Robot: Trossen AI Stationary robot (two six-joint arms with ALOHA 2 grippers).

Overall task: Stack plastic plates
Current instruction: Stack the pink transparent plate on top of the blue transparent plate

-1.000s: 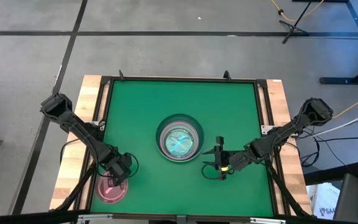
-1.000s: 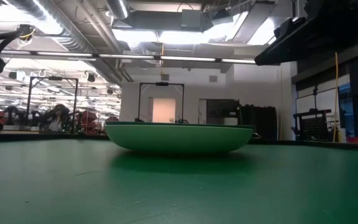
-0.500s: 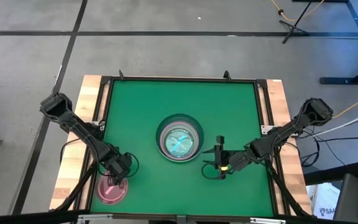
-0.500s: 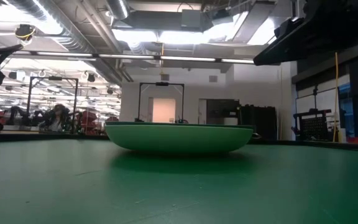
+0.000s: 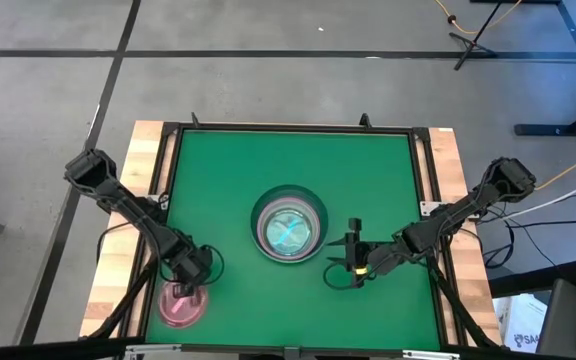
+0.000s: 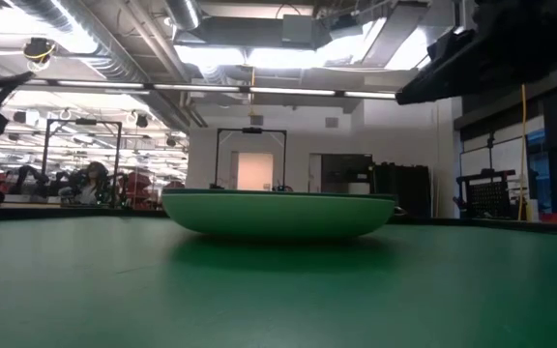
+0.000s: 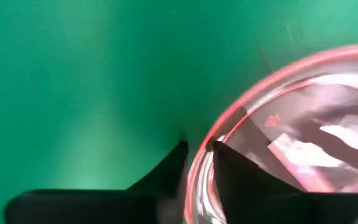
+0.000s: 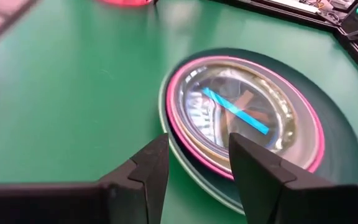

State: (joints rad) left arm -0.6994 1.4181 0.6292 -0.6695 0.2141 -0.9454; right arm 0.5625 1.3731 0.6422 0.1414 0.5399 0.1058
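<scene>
The left gripper [image 5: 190, 283] is sitting at the near-left part of the table [image 5: 228, 180], fingers nearly shut and pinching the rim of a small pink plate [image 5: 180, 304]. In the left wrist view one finger [image 7: 166, 171] is outside the rim and the other inside, w/ the pink plate [image 7: 291, 130] between them. The right gripper [image 5: 352, 262] is hovering just right of the stack [image 5: 289, 224] at table centre, fingers spread partway w/ nothing held; the right wrist view is showing the stack [image 8: 247, 118] just ahead of it.

Handling, as a guess: the plate is looking thin, light, stiff and slick, so a rim pinch is prob the only workable hold, and it may tilt or slip when lifted.

Hard to make out: plate order inside the stack is unclear, only a pink ring, clear layers and a blue streak are reading. The low view is showing just the stack's green underside [image 6: 278, 215]; the pink plate isn't in it. Can't tell if the plate is off the table yet.
</scene>
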